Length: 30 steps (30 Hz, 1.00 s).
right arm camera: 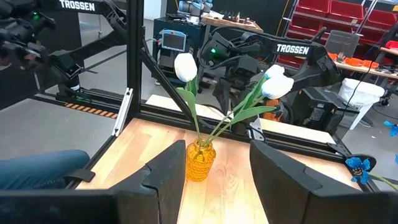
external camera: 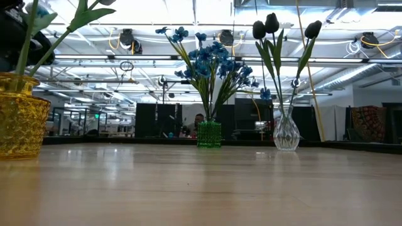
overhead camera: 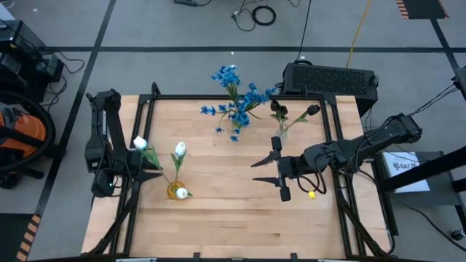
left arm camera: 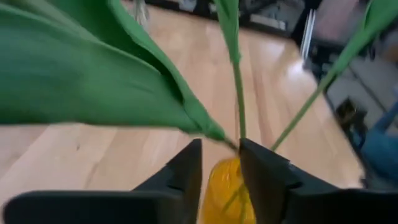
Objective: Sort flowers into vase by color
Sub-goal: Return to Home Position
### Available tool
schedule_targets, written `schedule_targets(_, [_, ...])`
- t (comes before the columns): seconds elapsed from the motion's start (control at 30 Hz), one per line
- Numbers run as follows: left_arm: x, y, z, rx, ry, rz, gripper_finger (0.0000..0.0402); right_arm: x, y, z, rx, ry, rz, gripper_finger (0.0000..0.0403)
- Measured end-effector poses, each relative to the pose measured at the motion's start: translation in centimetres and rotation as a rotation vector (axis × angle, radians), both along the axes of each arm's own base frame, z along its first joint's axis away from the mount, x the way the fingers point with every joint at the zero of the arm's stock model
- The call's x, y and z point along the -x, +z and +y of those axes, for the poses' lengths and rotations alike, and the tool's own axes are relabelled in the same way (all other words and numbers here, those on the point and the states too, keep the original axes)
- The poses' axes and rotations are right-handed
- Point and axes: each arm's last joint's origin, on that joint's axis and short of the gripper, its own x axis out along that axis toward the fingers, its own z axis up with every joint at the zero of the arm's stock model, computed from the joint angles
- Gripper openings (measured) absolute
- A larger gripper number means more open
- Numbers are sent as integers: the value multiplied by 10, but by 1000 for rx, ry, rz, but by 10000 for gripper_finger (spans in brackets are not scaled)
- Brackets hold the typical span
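1. The left gripper point(overhead camera: 154, 173) was at the left side of the table point(overhead camera: 218, 225), just beside the yellow vase point(overhead camera: 177, 191). Its fingers stood apart, closing, with nothing clamped. In the left wrist view the green stems rose just past the fingertips and the vase showed through the gap (whether a stem brushed a finger could not be settled).
2. The right gripper point(overhead camera: 256, 172) hung over the middle-right of the table. It pointed toward the yellow vase and was well apart from it. Its fingers were partly open and held nothing.
3. The white tulips point(overhead camera: 180, 149) stood in the yellow vase. Three blooms were counted from above, with the stems fanning outward.
4. The blue flowers point(overhead camera: 237, 98) stood in a green vase point(external camera: 209, 134) near the middle of the table's far edge.
5. The dark tulips point(external camera: 270, 24) stood in a clear vase point(external camera: 286, 132), near the green vase on its right and not touching it.
6. All three vases were upright on the table.
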Motion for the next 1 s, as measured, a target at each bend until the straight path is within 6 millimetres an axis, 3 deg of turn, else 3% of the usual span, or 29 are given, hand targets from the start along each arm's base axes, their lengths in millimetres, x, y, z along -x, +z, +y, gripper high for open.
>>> schedule_targets(0.3, [-10, -2, -8, -138, 118, -106, 10, 0, 0, 0, 4, 1, -1, 171])
schedule_targets(0.5, [-16, -6, -15, -191, 158, -116, 16, 0, 0, 0, 4, 1, -1, 171])
schedule_targets(1.0, [-29, -8, -32, -85, 241, -145, 17, 0, 0, 0, 4, 0, -2, 171])
